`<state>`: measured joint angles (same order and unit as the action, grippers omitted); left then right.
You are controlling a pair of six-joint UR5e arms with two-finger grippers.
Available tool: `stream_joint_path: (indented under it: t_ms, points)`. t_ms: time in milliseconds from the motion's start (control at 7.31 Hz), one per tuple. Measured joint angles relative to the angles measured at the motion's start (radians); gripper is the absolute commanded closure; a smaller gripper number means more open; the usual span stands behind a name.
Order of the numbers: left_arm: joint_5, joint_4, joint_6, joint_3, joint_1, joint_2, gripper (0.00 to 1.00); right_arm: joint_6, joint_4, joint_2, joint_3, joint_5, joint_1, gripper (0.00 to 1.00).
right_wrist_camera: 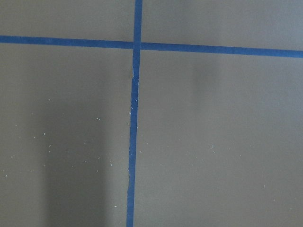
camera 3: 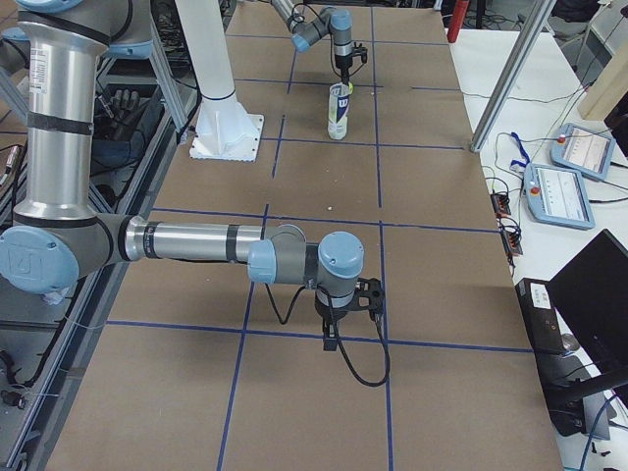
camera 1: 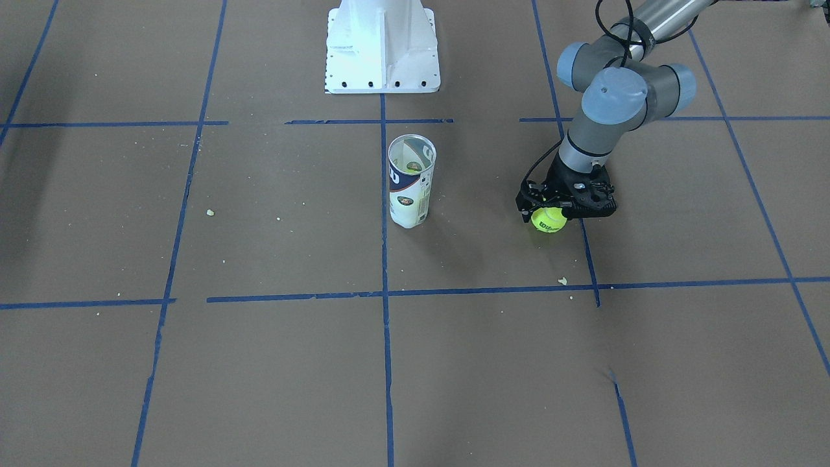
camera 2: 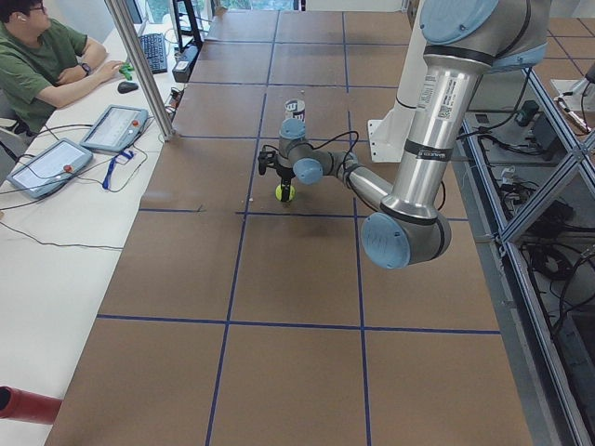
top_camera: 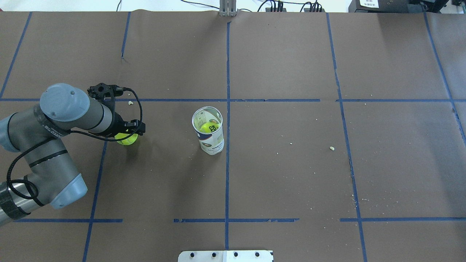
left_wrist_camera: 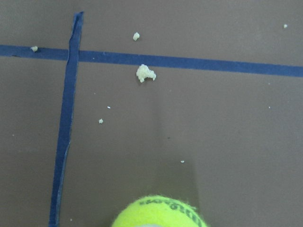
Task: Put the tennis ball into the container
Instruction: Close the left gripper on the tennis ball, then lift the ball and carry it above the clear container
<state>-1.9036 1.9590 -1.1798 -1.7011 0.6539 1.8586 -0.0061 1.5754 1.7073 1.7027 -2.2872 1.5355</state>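
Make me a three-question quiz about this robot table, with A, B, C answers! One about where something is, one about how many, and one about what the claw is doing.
1. Where is the can?
A. lying on its side
B. standing upright near the middle of the table
C. up in a claw

2. How many yellow-green balls show?
A. one
B. four
C. two

3. What is the left claw doing?
A. starting to close on a tennis ball
B. open and empty
C. holding the can

Answers:
1 B: the can stands with its open end up, with no arm touching it.
2 C: one tennis ball is in the left claw and a second ball sits inside the can.
3 A: the tennis ball is between the claw's open fingers, off to one side of the can.
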Motion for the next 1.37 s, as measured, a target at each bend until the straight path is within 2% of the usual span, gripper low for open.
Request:
stream_joint_path:
  t_ms: [411, 684, 1095, 1368]
  points:
    - [-0.004, -0.006, -0.003, -0.031, 0.004, -0.004, 1.00, 0.000, 0.000, 0.000, 0.000, 0.000, 0.000, 0.00]
    - [-0.006, -0.087, -0.003, -0.127, 0.015, -0.006, 1.00, 0.000, 0.000, 0.000, 0.000, 0.000, 0.000, 0.00]
    - [-0.061, -0.386, -0.006, -0.360, 0.101, 0.051, 1.00, 0.000, 0.000, 0.000, 0.000, 0.000, 0.000, 0.00]
    - [-0.127, -0.624, -0.059, -0.426, 0.162, 0.202, 1.00, 0.000, 0.000, 0.000, 0.000, 0.000, 0.000, 0.00]
